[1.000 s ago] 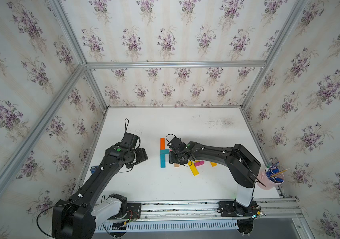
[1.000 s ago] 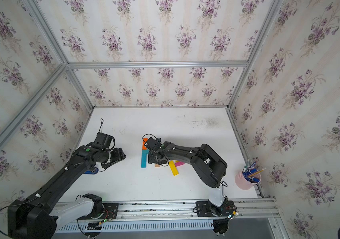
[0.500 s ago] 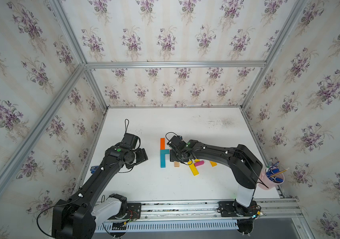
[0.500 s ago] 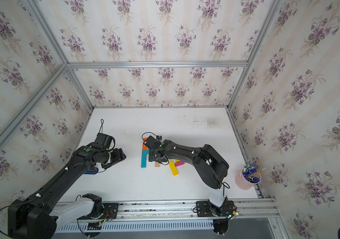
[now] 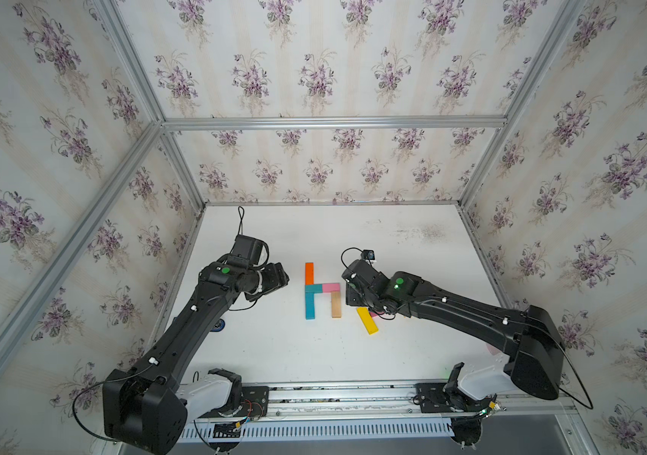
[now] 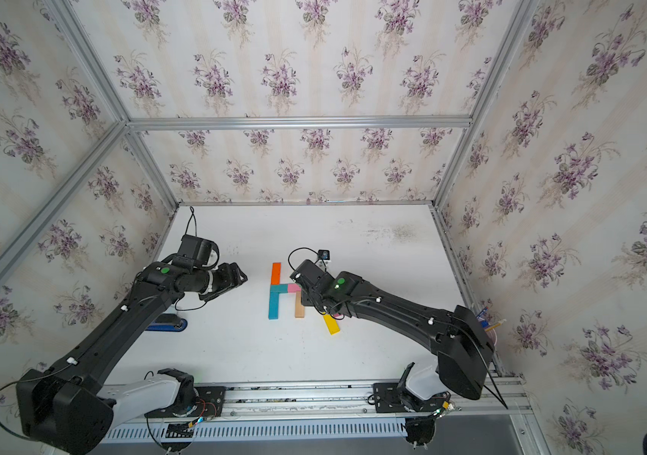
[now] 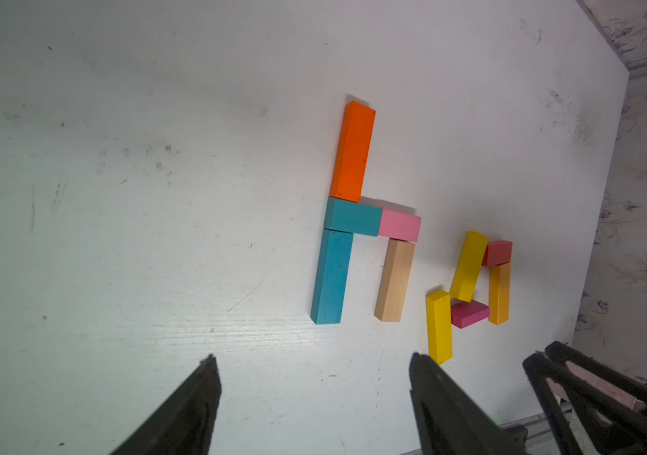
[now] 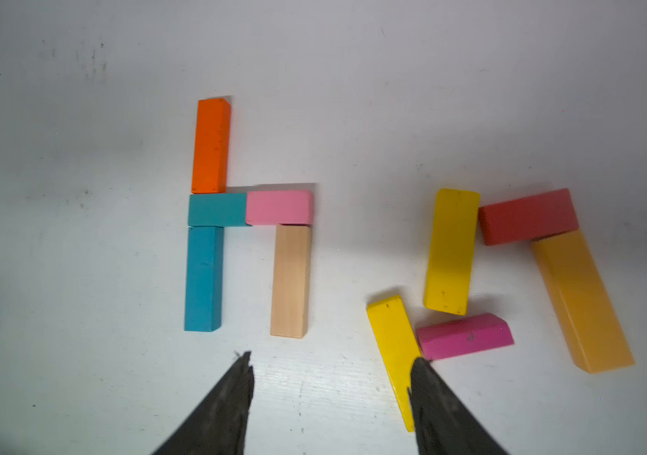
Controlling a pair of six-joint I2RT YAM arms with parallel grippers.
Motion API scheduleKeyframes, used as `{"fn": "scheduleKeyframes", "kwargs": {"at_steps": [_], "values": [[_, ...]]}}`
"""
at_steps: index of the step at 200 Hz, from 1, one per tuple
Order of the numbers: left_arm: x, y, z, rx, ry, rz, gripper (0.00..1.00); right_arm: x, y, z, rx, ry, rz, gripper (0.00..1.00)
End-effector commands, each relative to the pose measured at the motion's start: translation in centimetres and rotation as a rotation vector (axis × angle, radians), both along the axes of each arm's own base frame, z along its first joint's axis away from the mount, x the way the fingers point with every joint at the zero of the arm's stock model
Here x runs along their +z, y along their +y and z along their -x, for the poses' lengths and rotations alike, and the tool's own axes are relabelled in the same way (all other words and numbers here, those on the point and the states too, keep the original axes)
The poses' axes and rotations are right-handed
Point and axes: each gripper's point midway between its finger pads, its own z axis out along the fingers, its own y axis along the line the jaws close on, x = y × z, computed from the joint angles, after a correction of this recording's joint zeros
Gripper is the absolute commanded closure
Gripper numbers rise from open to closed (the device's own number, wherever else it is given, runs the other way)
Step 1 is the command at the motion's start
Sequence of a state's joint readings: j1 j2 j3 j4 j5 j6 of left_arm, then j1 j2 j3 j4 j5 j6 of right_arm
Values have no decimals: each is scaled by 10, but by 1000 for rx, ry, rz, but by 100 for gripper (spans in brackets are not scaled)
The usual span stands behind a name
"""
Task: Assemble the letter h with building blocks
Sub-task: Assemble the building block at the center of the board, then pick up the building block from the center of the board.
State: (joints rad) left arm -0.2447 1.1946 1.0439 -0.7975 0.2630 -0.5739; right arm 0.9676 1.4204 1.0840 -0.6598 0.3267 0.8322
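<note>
Stem formed by orange wooden bar (image 8: 211,145) butted onto short teal wooden bar (image 8: 217,209); left jaws, right jaws spread, empty.

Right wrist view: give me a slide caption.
Open right claw near a five-block letter h, with five spare blocks beside it.

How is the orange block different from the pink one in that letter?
The orange block is long; the pink block is shorter. Orange lies lengthwise as the top of the stem, pink lies crosswise as the arch. Orange meets only the short teal block; pink meets that teal block and the plain wood block. Both lie flat in the h.
</note>
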Motion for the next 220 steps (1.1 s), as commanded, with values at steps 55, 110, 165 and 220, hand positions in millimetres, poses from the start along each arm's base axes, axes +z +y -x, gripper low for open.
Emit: {"fn": "scheduleKeyframes", "kwargs": {"at_steps": [55, 110, 165, 220], "values": [[34, 13, -17, 65, -121, -11, 21, 16, -71, 18, -140, -31, -57, 34], [32, 22, -8, 98, -112, 67, 12, -1, -108, 28, -208, -5, -83, 31], [27, 10, -2, 81, -100, 178, 0, -1, -131, 3, -250, -40, -111, 31], [-19, 15, 34, 55, 17, 119, 1, -40, -115, 1, -207, 72, -149, 32]]}}
